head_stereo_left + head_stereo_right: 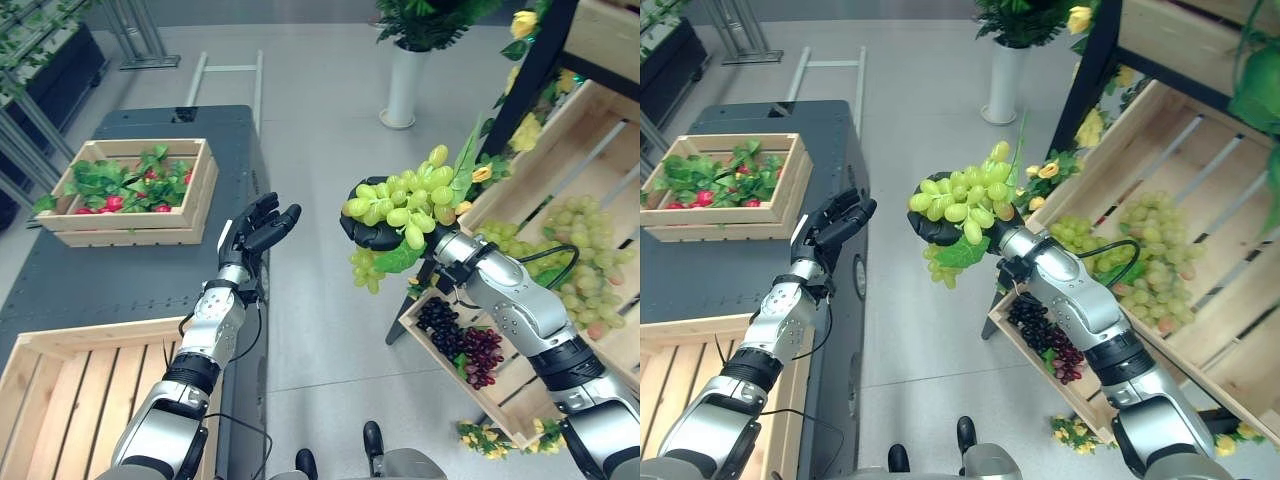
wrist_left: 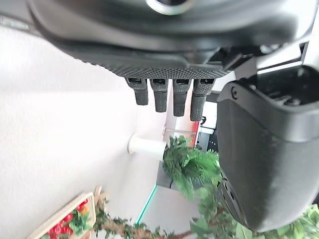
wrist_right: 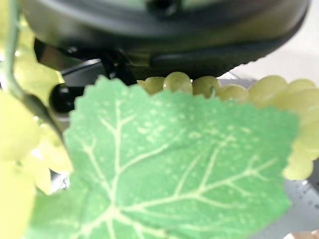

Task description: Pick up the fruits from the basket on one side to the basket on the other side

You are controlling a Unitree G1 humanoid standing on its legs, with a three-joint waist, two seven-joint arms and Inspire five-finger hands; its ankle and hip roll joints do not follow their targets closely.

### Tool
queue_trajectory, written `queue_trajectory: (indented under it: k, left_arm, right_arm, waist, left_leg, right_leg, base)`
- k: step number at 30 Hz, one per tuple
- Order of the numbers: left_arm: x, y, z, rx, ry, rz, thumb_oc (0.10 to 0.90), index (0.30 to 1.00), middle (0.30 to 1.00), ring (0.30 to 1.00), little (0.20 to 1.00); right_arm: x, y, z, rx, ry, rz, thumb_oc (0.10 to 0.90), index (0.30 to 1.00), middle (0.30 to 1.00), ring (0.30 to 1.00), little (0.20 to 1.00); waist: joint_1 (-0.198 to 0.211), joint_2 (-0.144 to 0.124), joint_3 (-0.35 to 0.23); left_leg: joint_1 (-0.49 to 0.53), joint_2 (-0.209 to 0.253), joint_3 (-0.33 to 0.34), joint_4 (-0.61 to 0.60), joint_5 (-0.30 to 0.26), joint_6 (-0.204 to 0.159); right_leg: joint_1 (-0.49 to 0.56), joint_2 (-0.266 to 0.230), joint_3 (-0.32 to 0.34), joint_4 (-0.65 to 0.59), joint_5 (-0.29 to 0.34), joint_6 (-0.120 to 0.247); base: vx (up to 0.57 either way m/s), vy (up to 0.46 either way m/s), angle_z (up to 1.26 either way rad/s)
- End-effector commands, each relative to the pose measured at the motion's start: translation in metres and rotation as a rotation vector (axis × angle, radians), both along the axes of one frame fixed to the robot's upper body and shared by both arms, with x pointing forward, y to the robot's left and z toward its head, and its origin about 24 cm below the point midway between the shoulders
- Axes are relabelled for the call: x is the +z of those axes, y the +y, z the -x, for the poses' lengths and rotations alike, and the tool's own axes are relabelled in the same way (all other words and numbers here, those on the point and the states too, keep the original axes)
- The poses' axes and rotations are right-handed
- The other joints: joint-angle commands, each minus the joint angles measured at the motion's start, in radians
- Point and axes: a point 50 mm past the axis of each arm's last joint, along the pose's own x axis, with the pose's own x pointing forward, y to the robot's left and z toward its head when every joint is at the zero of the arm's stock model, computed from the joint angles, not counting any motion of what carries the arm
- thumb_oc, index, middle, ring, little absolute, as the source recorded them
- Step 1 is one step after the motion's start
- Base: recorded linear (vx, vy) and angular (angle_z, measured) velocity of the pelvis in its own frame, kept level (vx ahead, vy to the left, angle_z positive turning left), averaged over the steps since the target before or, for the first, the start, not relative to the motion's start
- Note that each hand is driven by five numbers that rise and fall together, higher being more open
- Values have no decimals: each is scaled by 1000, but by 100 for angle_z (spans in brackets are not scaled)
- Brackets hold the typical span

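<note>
Right hand [image 1: 372, 232] grips green grapes [image 1: 405, 205] (leaf attached) — left hand [image 1: 258, 225] open, empty.

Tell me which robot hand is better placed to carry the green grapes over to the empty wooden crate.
Probably the right robot hand: its fingers are curled round the green grapes, held above the floor. The left robot hand is open and holds nothing, though it hangs nearer the empty wooden crate.

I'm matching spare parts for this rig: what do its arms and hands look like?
Both arms are silver-grey segmented shells with black bands at the joints and thin black cables looping alongside. The left hand and right hand are dark, almost black, with slim jointed fingers whose inner faces are finely textured. The left wrist view shows a broad, smooth dark thumb housing.
</note>
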Motion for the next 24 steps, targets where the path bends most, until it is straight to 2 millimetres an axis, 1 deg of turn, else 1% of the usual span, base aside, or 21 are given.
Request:
queue_trajectory:
  k: [1,4,6,9,11,12,13,14,17,19,20,21,23,24]
  left_arm:
    - [15,7,-6,30,-103,-11,800,900,900,900,900]
    - [7,6,-3,29,-82,-16,800,900,900,900,900]
    - [0,10,3,36,-63,-17,800,900,900,900,900]
    - [-4,11,6,33,-56,-11,800,900,900,900,900]
    - [-10,13,10,34,-49,8,800,900,900,900,900]
    - [-10,13,10,34,-49,8,800,900,900,900,900]
    - [-13,14,13,41,-44,15,800,900,900,900,900]
    - [-15,14,14,42,-41,19,800,900,900,900,900]
    - [-23,13,21,40,-23,19,800,900,900,900,900]
    - [-27,15,25,42,-14,20,800,900,900,900,900]
    - [-30,17,28,51,-8,29,800,900,900,900,900]
    - [-30,18,28,54,-8,31,800,900,900,900,900]
    - [-35,22,32,74,5,67,800,900,900,900,900]
    - [-36,22,33,77,7,68,800,900,900,900,900]
  right_arm:
    - [49,-4,7,82,-182,-158,400,300,300,300,300]
    - [57,-15,9,56,-231,-148,400,300,300,300,300]
    - [68,-30,13,20,-278,-140,400,300,300,300,300]
    - [74,-39,15,-6,-302,-137,400,300,300,300,300]
    - [83,-58,16,-77,-351,-114,400,300,300,300,300]
    - [83,-58,16,-77,-351,-114,400,300,300,300,300]
    - [87,-71,17,-116,-372,-103,400,300,300,300,300]
    - [89,-75,17,-137,-378,-97,400,300,300,300,300]
    - [93,-97,20,-210,-406,-74,400,300,300,300,300]
    - [97,-106,22,-255,-431,-56,400,300,300,300,300]
    - [101,-114,24,-301,-460,-48,400,300,300,300,300]
    - [102,-116,24,-305,-462,-52,400,300,300,300,300]
    - [105,-130,27,-360,-476,-57,400,300,300,300,300]
    - [105,-132,27,-368,-479,-60,400,300,300,300,300]
  waist:
    - [-8,25,-165]
    - [-23,26,-167]
    - [-37,27,-170]
    - [-41,27,-171]
    - [-56,27,-168]
    - [-54,27,-169]
    - [-59,26,-170]
    - [-61,25,-171]
    - [-69,21,-171]
    - [-74,21,-171]
    - [-77,21,-172]
    - [-76,20,-174]
    - [-87,23,-174]
    - [-87,22,-175]
  left_leg:
    - [-25,-32,14,3,-94,9]
    - [-22,-32,25,3,-100,12]
    - [-18,-31,37,3,-104,13]
    - [-17,-32,42,3,-106,13]
    - [-12,-33,44,3,-114,17]
    - [-15,-32,46,3,-111,16]
    - [-15,-32,49,3,-113,16]
    - [-15,-32,50,3,-114,16]
    - [-12,-31,51,3,-118,18]
    - [-8,-31,49,3,-123,19]
    - [-8,-30,50,3,-125,20]
    - [-11,-30,53,3,-122,19]
    - [-7,-29,52,3,-127,20]
    - [-9,-29,55,3,-124,19]
  right_leg:
    - [5,11,1,2,-35,5]
    - [1,15,18,2,-33,7]
    - [-2,18,35,2,-31,9]
    - [-5,20,44,2,-29,10]
    - [-4,23,58,2,-30,12]
    - [-7,24,60,2,-27,11]
    - [-10,26,68,2,-27,12]
    - [-11,26,71,2,-26,12]
    - [-12,31,80,2,-26,14]
    - [-8,34,83,2,-29,15]
    - [-9,36,88,2,-28,14]
    - [-13,37,92,2,-25,13]
    - [-11,41,96,2,-29,14]
    - [-14,43,100,2,-26,12]
  base:
    - [0,55,-22]
    - [11,52,-17]
    - [39,52,-17]
    - [22,29,-4]
    - [30,54,-14]
    - [17,46,-19]
    - [16,37,-21]
    - [45,61,-22]
    - [33,31,-12]
    - [42,35,-11]
    - [16,23,-5]
    - [19,38,-2]
    - [26,44,-3]
    - [34,35,-3]
